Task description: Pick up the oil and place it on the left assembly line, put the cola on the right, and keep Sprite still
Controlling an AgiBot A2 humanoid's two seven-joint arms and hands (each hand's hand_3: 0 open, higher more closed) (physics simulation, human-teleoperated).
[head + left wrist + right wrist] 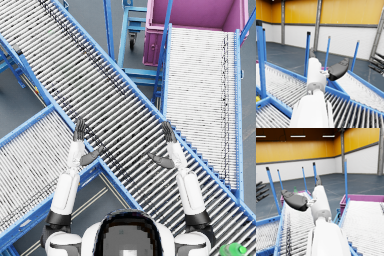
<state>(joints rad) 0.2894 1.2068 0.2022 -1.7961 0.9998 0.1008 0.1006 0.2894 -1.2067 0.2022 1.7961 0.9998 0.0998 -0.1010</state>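
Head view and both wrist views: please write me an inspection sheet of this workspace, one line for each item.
Surface: grey roller conveyor with blue frame, running diagonally; left conveyor and right conveyor beside it.
Job's things: green bottle, perhaps the Sprite, cut off at the bottom right corner; oil and cola not seen.
Clutter: a second green bottle at the far end of the diagonal conveyor.
Hands: left hand and right hand open, holding nothing, over the diagonal conveyor.
Cables: nothing seen.
Surroundings: pink bin beyond the right conveyor; grey floor; yellow-and-white walls.
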